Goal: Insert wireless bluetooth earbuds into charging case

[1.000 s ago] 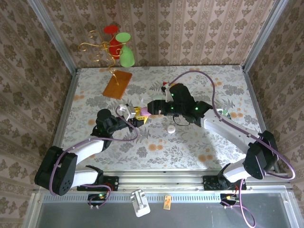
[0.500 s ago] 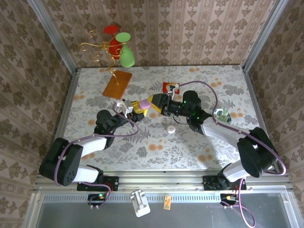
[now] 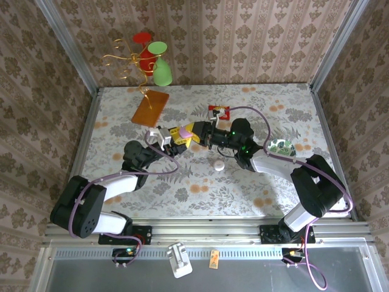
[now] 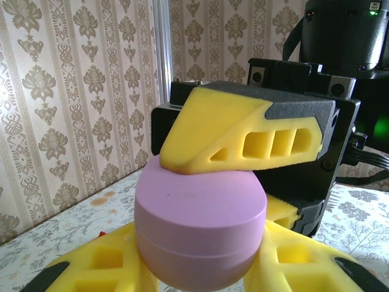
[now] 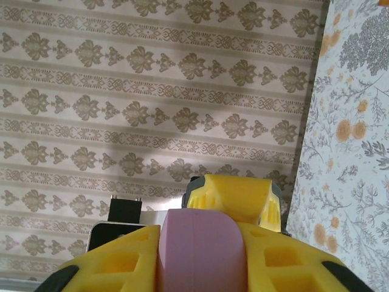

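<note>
Surface [image 3: 121, 182]: floral sheet. Both claws meet above it, well out from the arm bases.
Left claw [image 4: 200, 255]: narrow, its two yellow foam fingers clamped on the lower half of the pink charging case [image 4: 200, 213], one on each side.
Right claw [image 5: 197, 261]: faces the left claw head-on. It is closed down on the same case, which fills the gap between its fingers in the right wrist view. In the left wrist view its upper finger lies flat on the case's top.
Pink charging case: held off the surface between the two claws, which come at it from opposite sides. The lid seam runs level around the body just above the left claw's fingers, and the lid looks shut.
White disc: a white disc about as wide as the case, lying loose on the surface, apart from both claws, toward the bases and to the right of the right claw's tips. Whether it has a long axis can't be made out.
Deciding relation: the disc lies on the right claw's side, just beside that forearm, while the left claw is farther off across the case. By my judgement the lid must be lifted first, while the left claw steadies the case.
</note>
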### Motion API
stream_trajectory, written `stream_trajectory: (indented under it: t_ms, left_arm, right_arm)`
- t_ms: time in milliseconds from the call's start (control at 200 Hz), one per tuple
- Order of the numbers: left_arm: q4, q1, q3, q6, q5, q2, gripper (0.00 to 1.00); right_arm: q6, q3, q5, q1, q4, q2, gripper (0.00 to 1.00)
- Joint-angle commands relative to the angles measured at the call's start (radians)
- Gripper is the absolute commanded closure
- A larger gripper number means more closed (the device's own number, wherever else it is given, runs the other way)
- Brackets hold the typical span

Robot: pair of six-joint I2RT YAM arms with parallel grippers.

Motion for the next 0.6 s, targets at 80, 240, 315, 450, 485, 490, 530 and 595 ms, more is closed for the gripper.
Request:
stream_trajectory:
  t_ms: [80, 240, 315, 450, 485, 490, 530, 595]
  left_arm:
    - [-0.002, 0.010, 0.004, 0.012, 0.016, -0.004, 0.59]
    - [-0.246, 0.011, -0.006, 0.150, -0.029, -0.084, 0.18]
    - [-0.385, 0.004, -0.013, 0.237, -0.096, -0.135, 0.08]
    - [-0.555, -0.001, -0.020, 0.327, -0.163, -0.200, 0.00]
    - [-0.585, -0.005, -0.020, 0.340, -0.175, -0.211, 0.00]
    - [-0.589, -0.005, -0.019, 0.342, -0.175, -0.211, 0.00]
    - [-0.615, -0.010, -0.019, 0.355, -0.185, -0.221, 0.00]
    - [-0.655, -0.020, -0.016, 0.369, -0.205, -0.230, 0.00]
  right_arm:
    - [-0.018, -0.007, -0.004, -0.019, 0.029, -0.006, 0.77]
    - [-0.188, 0.005, 0.055, -0.071, -0.207, -0.045, 0.78]
    - [-0.310, 0.019, 0.122, -0.102, -0.358, -0.056, 0.78]
    - [-0.461, 0.075, 0.238, -0.163, -0.549, -0.012, 0.79]
    - [-0.486, 0.092, 0.266, -0.177, -0.579, 0.007, 0.79]
    - [-0.490, 0.094, 0.270, -0.179, -0.582, 0.011, 0.79]
    - [-0.520, 0.116, 0.311, -0.191, -0.608, 0.039, 0.79]
    - [-0.560, 0.156, 0.371, -0.209, -0.659, 0.092, 0.79]
